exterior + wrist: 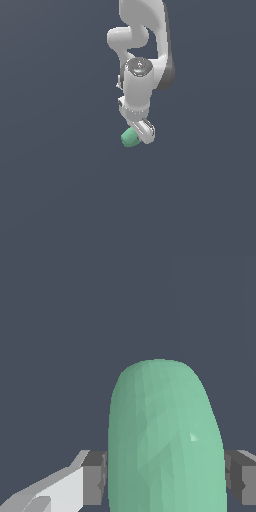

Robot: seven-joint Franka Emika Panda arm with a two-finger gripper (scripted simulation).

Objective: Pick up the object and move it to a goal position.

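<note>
The object is a smooth mint-green rounded blob (pixel 130 138) at the tip of the white arm in the middle of the exterior view. In the wrist view the object (pixel 165 441) fills the space between the two grey pads (pixel 95 478), which press on both of its sides. My gripper (pixel 138 135) is shut on the object, and it also shows in the wrist view (pixel 165 478). The white fingers (pixel 146 131) hide part of the blob in the exterior view. Whether the object rests on the surface or hangs above it cannot be told.
A plain dark grey-blue surface (pixel 60 200) fills both views. The white arm (pixel 142 50) comes down from the top of the exterior view. No goal marker or other object shows.
</note>
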